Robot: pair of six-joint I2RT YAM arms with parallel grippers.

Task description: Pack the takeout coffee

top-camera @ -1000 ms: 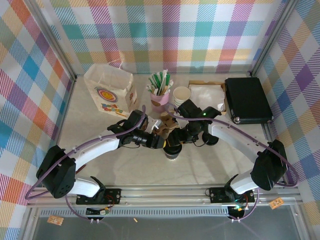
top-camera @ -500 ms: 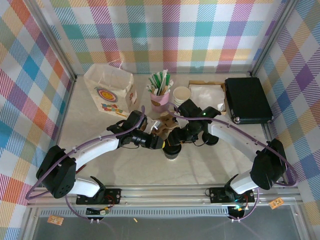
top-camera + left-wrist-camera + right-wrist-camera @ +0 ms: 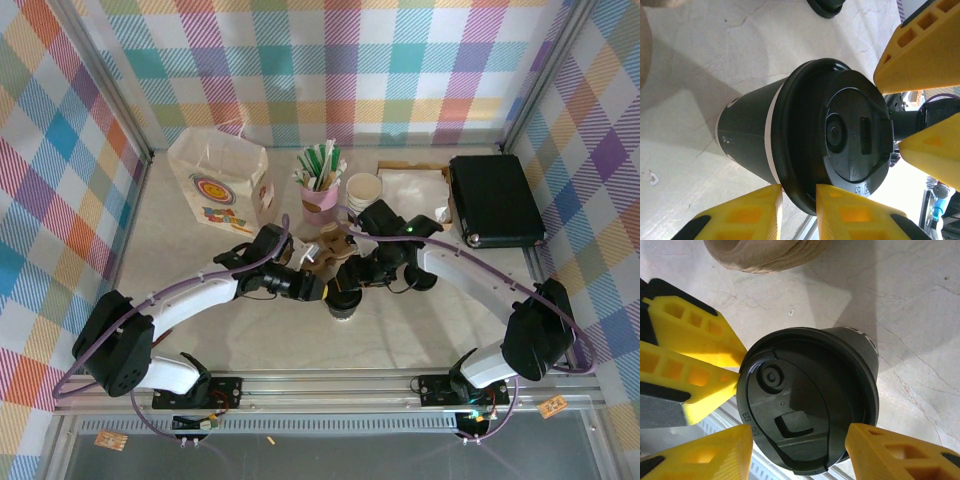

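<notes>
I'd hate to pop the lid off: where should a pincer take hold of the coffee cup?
Probably the coffee cup by its wall just below the lid, coming level from the side: it stands upright and narrows downward, so the overhanging rim should stop slipping.

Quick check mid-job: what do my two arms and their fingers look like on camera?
The left arm and right arm have white link shells with black joints and bases; a purple cable runs along each. The fingers are yellow wedge-shaped blocks with rectangular cut-out pockets, backed in black.
</notes>
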